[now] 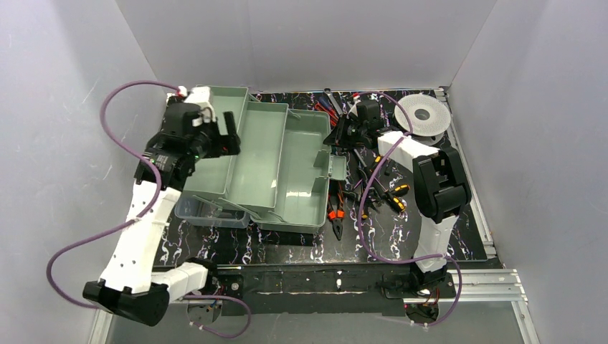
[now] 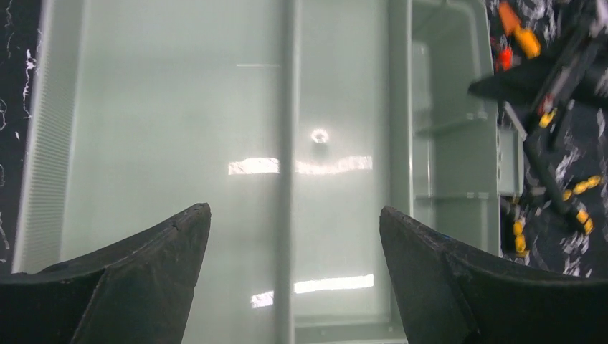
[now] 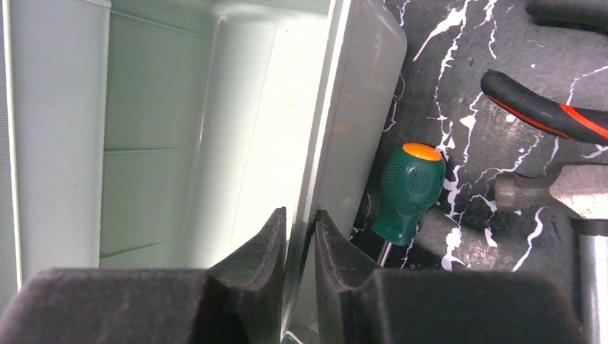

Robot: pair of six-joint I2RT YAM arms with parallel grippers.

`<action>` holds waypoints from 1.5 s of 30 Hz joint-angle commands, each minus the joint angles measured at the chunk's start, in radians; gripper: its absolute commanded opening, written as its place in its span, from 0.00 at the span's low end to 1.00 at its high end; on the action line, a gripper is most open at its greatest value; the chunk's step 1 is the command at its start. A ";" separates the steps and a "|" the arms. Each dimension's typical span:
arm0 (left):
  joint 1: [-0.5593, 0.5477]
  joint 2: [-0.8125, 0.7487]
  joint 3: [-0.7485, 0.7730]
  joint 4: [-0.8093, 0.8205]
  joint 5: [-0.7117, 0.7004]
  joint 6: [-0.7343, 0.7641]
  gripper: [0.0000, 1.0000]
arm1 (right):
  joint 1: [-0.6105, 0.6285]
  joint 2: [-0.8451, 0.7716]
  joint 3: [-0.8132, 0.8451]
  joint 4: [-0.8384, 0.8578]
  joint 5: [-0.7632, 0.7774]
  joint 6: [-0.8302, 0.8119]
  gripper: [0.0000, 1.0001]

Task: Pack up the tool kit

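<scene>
TOOL KIT OPEN, TRAYS BARE: An open tool kit (image 1: 258,161) sits left of centre on the black marbled desk (image 1: 301,247). Its pale sage-green trays are fanned out in steps, with no tools visible in them. A clear lid (image 1: 204,213) shows at its near left corner.

The right hand (image 3: 300,212) pinches the thin right-hand wall of the tool kit, one finger inside the tray and one outside. A green-handled screwdriver (image 3: 410,188) lies just beside that wall. The left hand (image 2: 294,209) hangs spread wide above the smooth floor of a left tray, holding nothing. Pliers (image 3: 545,111) and other hand tools lie scattered on the desk to the right, near a white spool (image 1: 423,115).

The tool kit looks like stiff, light moulded plastic, glossy enough to slip in a pinch. Empty, it would likely slide or tip if pushed at one edge, and its tiers may swing when lifted. The upright walls and rims are thin enough for a narrow grip and look the surest places to take hold, with the other hand steadying the far side.
</scene>
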 commanded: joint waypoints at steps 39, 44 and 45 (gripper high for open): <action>-0.472 0.230 -0.293 0.030 -0.027 -0.274 0.48 | 0.028 -0.086 -0.127 0.151 -0.074 -0.074 0.60; -0.405 0.259 -0.271 0.005 -0.021 -0.235 0.18 | 0.029 -0.101 -0.102 0.132 -0.123 -0.096 0.64; -0.390 0.267 -0.267 0.000 -0.018 -0.224 0.16 | 0.029 -0.102 -0.093 0.122 -0.126 -0.096 0.64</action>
